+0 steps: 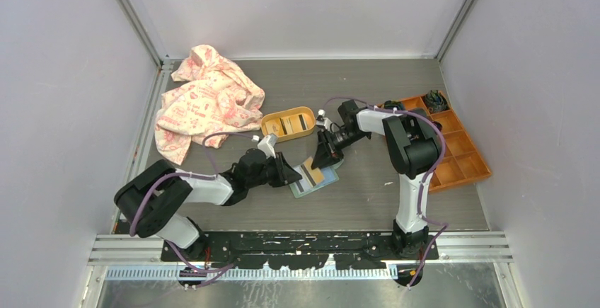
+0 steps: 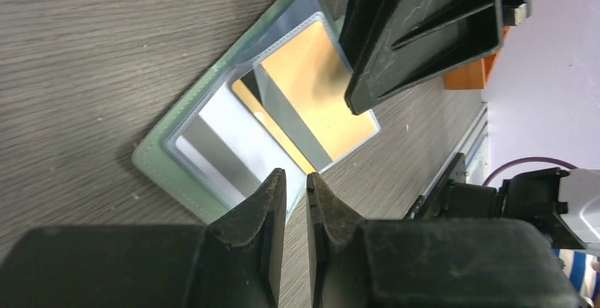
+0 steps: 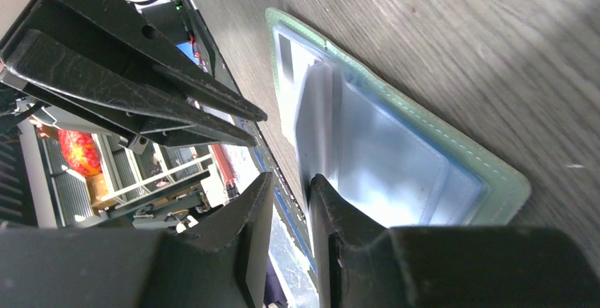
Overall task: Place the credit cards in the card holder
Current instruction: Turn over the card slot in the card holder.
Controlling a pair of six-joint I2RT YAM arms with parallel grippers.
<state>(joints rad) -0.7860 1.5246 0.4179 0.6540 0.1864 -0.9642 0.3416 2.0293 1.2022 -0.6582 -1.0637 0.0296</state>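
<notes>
Card holder [image 1: 316,180] lies open flat on the table [image 1: 368,202], mid-field between both grippers. We note a gold card [image 2: 318,88] with a dark stripe and a white card [image 2: 226,138] at its clear sleeves. Left gripper [image 2: 291,180]: jaws a narrow slit, nothing between them, tips at the holder's edge. Right gripper [image 3: 286,184]: narrow too, tips at the gold card; whether it grips, we cannot tell.

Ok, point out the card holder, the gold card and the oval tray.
card holder [image 2: 150,156], left wrist view, green border at its corner.
gold card [image 2: 318,88], left wrist view, bare gold face.
oval tray [image 1: 266,125], top view, left end of its rim.
</notes>
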